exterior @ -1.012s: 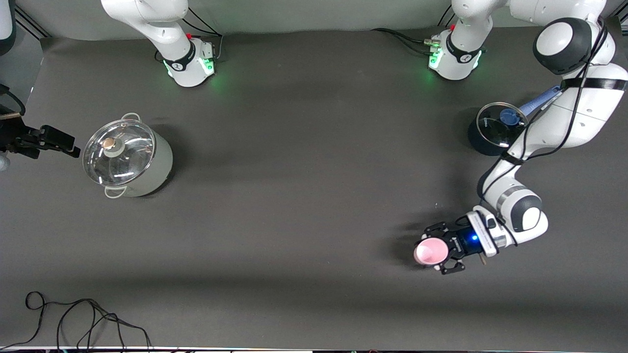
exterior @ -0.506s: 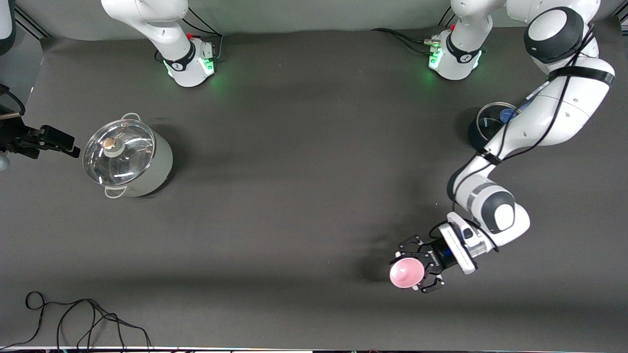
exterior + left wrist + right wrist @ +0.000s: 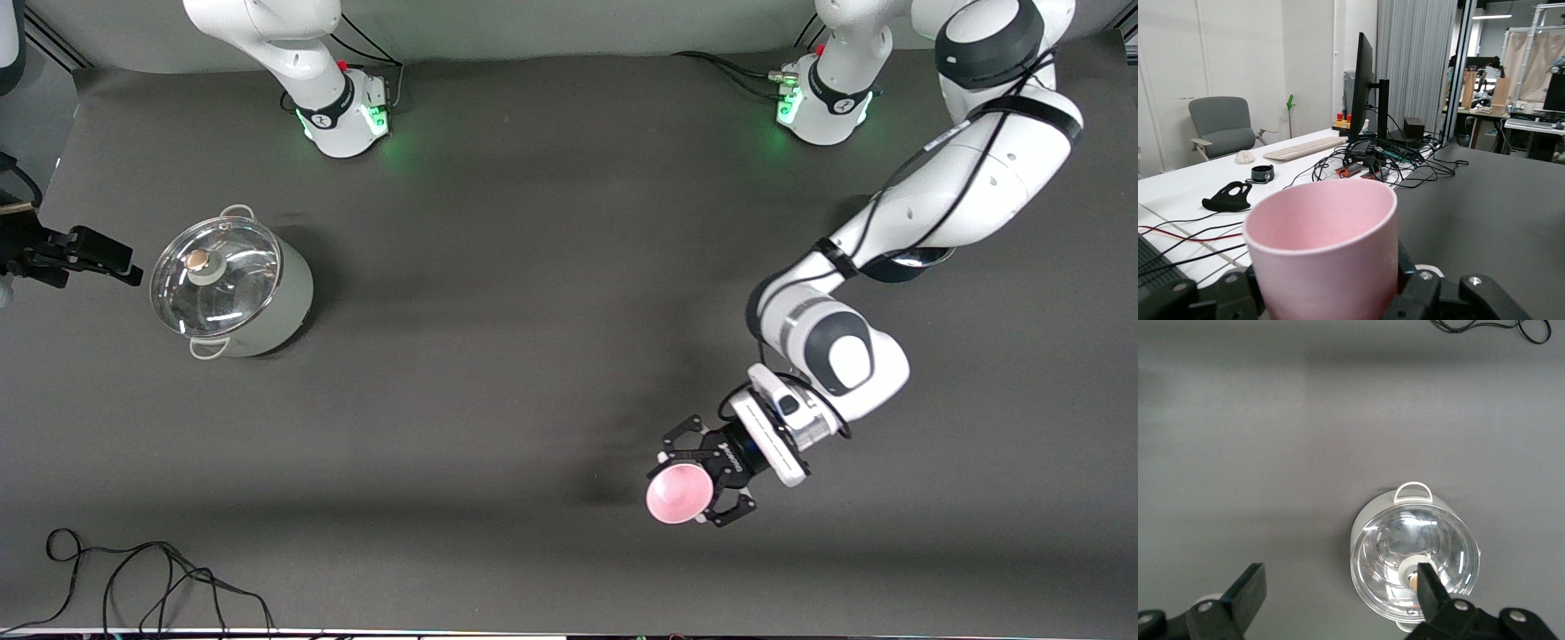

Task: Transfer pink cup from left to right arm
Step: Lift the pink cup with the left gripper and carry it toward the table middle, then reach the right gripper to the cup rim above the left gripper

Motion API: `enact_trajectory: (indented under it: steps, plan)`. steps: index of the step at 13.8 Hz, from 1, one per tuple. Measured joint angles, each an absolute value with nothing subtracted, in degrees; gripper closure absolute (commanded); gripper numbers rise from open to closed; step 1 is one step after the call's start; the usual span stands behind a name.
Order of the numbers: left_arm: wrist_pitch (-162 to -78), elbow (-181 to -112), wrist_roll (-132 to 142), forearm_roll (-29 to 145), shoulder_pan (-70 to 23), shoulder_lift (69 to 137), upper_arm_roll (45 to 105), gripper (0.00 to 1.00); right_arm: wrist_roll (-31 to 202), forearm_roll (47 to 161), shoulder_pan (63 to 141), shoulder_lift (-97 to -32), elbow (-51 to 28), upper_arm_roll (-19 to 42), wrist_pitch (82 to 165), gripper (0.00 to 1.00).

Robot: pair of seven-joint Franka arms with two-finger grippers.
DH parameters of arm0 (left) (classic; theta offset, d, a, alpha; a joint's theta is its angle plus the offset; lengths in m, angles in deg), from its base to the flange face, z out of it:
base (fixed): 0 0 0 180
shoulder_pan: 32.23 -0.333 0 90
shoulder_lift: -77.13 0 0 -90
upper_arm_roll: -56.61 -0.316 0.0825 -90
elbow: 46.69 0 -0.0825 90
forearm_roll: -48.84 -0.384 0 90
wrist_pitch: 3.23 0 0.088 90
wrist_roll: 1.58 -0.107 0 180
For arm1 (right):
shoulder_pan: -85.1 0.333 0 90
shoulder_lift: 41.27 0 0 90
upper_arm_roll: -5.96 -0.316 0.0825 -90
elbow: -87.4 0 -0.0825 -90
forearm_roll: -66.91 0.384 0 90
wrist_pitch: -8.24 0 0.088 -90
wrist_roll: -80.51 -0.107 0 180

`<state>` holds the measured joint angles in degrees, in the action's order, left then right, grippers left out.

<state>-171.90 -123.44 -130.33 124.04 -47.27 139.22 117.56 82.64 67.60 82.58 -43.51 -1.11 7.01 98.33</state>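
Observation:
The pink cup point(image 3: 677, 495) point(image 3: 1321, 243) is held above the dark table mat, upright, so its mouth faces the front camera. My left gripper point(image 3: 702, 484) point(image 3: 1325, 293), a black skeletal claw, is shut on the cup's sides over the part of the mat toward the left arm's end. My right gripper point(image 3: 107, 258) point(image 3: 1341, 587) waits open over the right arm's end of the table, high above and beside the steel pot point(image 3: 233, 286) point(image 3: 1415, 553). Nothing sits between its fingers point(image 3: 1248, 590).
The steel pot has a glass lid with a knob point(image 3: 197, 260). A dark pot point(image 3: 898, 264) is mostly hidden under the left arm. A black cable point(image 3: 151, 578) lies on the mat's near edge at the right arm's end.
The left arm has swung the cup toward the middle of the table and nearer the front camera, keeping its mouth toward that camera. The right arm has not moved.

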Motion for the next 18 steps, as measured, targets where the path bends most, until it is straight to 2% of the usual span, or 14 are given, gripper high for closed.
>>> enact_trajectory:
  steps: [7, 15, 18]
  plan:
    - [-193.7, -109.5, -121.7, 123.9, -27.0, 138.5, 118.6, 1.00, 82.6, 67.6, 82.6, -43.5, -1.1, 7.0, 98.3, 0.00]
    - [-203.0, -105.6, -117.5, 123.9, -17.3, 135.2, 117.7, 1.00, 79.6, 68.5, 82.6, -43.5, 1.2, 6.9, 98.3, 0.00]
    - [-203.3, -102.6, -113.8, 123.9, -10.8, 134.8, 111.2, 1.00, 66.9, 71.9, 82.7, -43.8, 3.9, 6.4, 98.4, 0.00]
